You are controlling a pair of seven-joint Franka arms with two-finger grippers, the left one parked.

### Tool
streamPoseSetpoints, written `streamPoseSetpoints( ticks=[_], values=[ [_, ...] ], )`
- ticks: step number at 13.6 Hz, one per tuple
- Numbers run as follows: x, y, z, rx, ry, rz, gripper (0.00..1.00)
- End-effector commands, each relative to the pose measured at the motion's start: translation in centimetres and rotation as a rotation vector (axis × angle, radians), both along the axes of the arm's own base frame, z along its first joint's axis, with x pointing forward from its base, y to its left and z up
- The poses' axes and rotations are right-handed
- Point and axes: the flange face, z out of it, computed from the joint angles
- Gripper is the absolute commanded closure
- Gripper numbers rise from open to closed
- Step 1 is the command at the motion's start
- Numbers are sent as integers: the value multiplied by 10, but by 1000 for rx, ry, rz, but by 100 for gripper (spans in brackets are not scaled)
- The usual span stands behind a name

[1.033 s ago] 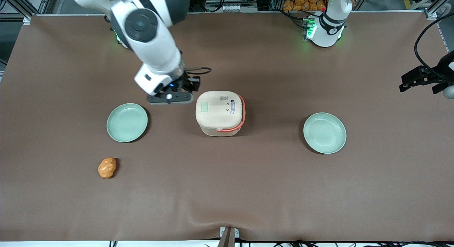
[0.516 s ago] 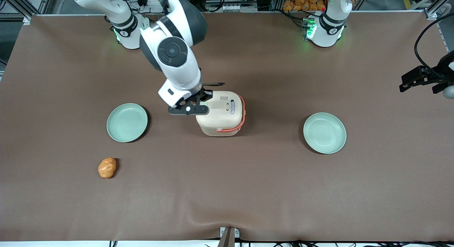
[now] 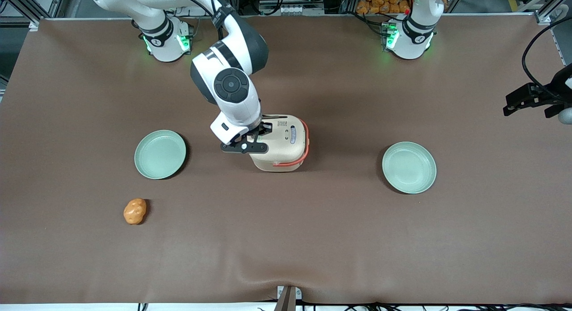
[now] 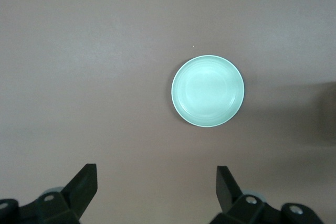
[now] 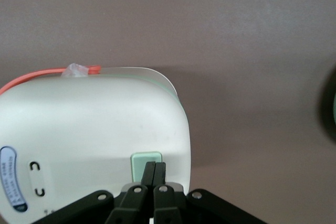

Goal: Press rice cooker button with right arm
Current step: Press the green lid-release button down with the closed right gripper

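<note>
The cream-white rice cooker with its coral-red hoop handle stands closed in the middle of the table. My right gripper hangs over the cooker's lid, at the edge toward the working arm's end. In the right wrist view the cooker fills the lower left of the frame. My gripper is shut and empty, its two fingertips pressed together. They sit over the pale green square button on the lid. I cannot tell whether they touch it.
One pale green plate lies toward the working arm's end. Another plate lies toward the parked arm's end and shows in the left wrist view. An orange potato lies nearer the front camera than the first plate.
The right arm came down towards the cooker's lid. The shut gripper now covers the green button, which was in plain sight a second ago. The cooker has not moved.
</note>
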Motion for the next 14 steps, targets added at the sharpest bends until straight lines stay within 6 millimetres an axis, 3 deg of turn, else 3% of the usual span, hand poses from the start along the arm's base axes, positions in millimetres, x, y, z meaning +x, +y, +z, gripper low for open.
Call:
streamPoseSetpoints(
  ticks=[1, 4, 10, 14],
  values=[
    [-5, 2, -1, -4, -14, -14, 100],
    [-6, 4, -3, -1, -16, -12, 100],
    [-9, 14, -26, -5, -23, -26, 100],
    [-6, 9, -22, -8, -18, -35, 100]
  ],
)
